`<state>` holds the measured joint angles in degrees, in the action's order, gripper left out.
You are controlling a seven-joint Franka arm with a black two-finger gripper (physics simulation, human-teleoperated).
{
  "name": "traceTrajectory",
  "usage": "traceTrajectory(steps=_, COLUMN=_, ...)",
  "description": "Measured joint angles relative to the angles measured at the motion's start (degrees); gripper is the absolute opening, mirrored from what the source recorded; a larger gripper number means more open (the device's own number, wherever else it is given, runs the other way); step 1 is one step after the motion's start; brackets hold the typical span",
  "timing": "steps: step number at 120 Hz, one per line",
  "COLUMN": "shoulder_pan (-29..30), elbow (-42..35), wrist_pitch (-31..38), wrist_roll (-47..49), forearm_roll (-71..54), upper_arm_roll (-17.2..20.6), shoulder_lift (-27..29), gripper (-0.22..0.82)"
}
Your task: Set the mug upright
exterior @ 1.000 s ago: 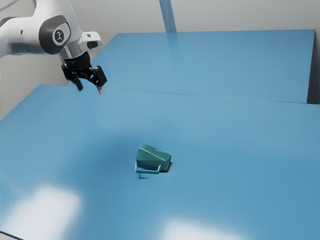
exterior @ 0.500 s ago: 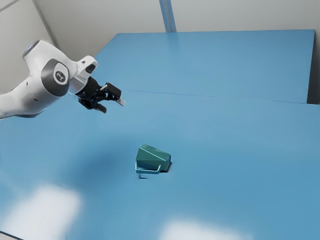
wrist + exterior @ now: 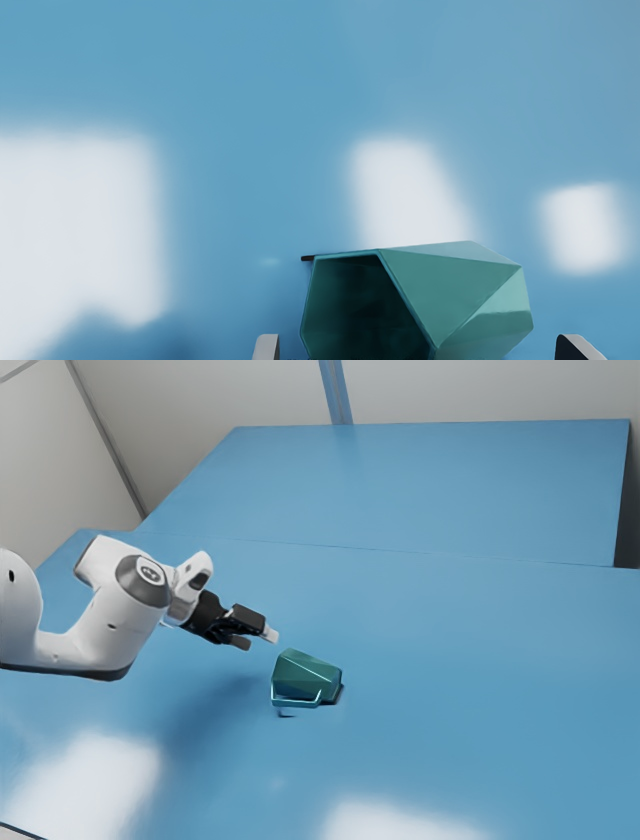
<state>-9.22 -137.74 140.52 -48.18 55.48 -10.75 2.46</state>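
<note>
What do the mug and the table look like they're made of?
Mug: perhaps glazed ceramic or metal, with a glossy finish; its flat facets catch light along the edges. Table: maybe painted or laminated board, smooth and fairly shiny, since bright patches reflect off it.

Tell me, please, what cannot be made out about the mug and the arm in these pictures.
- Mug's side against the table: exterior view, hidden beneath its own body.
- Mug's inner bottom: wrist view, lost in dark shadow.
- Mug's near end: wrist view, cut off by the bottom edge.
- Dark sliver beside the mug: wrist view, too small to identify.
- Arm's base: exterior view, cut off by the left edge.
</note>
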Motion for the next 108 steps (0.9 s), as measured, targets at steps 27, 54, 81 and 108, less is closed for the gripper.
traceTrajectory(steps=27, shoulder_pan=-1.3, elbow=-0.1, wrist_pitch=1.7, wrist_roll=-9.6, forearm_roll=4.2, upper_arm_roll=1.6, shoulder_lift=-2.4, gripper=0.6)
traceTrajectory(steps=54, shoulder_pan=-3.2, elbow=0.0, wrist_pitch=4.3, wrist_roll=-16.2, forearm_roll=10.1, upper_arm_roll=2.5, shoulder_lift=-4.2, gripper=0.6)
traceTrajectory(steps=81, shoulder_pan=-4.6, elbow=-4.8, wrist_pitch=5.6, wrist_roll=-20.7, forearm_roll=12.3, upper_arm_roll=3.6, shoulder_lift=-0.6, gripper=0.6)
traceTrajectory(steps=108, shoulder_pan=-3.7, elbow=-5.8, wrist_pitch=6.4, wrist_roll=-23.8, forearm_roll=13.0, upper_arm_roll=4.6, shoulder_lift=0.1, gripper=0.47)
